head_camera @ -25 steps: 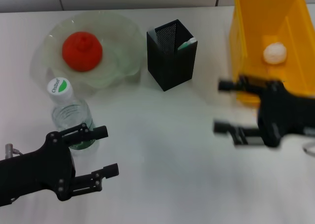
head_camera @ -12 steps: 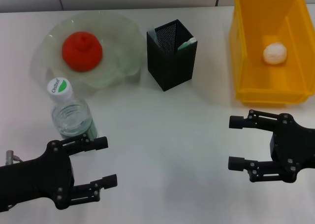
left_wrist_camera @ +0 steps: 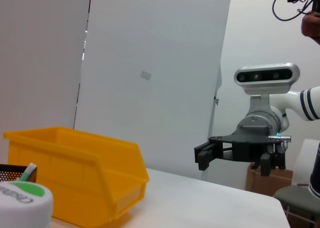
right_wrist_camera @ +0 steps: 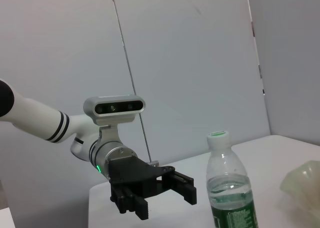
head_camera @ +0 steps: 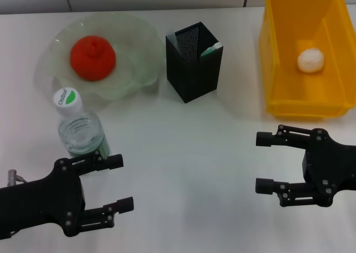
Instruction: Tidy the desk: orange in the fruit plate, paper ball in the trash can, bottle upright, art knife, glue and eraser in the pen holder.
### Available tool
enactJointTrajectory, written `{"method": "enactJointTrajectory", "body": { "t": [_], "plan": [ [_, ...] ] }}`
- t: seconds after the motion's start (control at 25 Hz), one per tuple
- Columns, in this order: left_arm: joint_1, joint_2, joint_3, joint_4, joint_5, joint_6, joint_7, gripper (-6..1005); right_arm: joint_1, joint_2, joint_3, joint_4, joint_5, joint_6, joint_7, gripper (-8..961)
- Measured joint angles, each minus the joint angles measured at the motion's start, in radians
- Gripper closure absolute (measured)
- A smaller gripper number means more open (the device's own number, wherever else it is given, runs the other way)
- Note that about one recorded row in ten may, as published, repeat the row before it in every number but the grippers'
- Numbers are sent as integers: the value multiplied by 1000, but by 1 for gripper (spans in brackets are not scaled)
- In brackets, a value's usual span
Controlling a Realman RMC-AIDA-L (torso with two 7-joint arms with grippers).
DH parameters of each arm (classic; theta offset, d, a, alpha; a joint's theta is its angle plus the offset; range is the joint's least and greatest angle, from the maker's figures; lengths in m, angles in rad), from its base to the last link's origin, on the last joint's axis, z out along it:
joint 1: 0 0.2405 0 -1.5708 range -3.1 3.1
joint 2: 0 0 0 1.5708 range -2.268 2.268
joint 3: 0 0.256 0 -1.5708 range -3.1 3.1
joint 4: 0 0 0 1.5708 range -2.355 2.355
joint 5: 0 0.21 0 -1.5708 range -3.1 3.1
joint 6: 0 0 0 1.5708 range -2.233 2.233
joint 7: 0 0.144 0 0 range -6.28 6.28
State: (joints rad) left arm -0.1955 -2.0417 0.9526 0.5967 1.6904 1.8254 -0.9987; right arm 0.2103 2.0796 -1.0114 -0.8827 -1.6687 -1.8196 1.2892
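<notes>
The orange [head_camera: 92,57] is seated in the fruit plate [head_camera: 136,41], the paper ball [head_camera: 310,60] in the trash can [head_camera: 272,69], the bottle [head_camera: 81,132] upright; both the left end effector [head_camera: 118,184] and right end effector [head_camera: 264,162] are held released, low over the counter [head_camera: 189,153], as if finished

A white table [head_camera: 183,153] fronts a grey wall [left_wrist_camera: 150,62]; a cardboard box [left_wrist_camera: 257,180] sits beyond it.

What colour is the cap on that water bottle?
White, with a green leaf logo on top of the bottle cap; the head view shows it best.
</notes>
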Motion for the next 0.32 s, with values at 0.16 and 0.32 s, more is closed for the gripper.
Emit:
{"method": "enactJointTrajectory", "body": {
  "t": [0.16, 0.32],
  "plan": [
    [1, 0, 0, 0, 0, 4, 0, 234, 2, 1, -1, 1, -1, 1, 0, 126],
    [4, -2, 0, 0, 0, 4, 0, 234, 9, 1, -1, 1, -2, 1, 0, 126]
  ]
}}
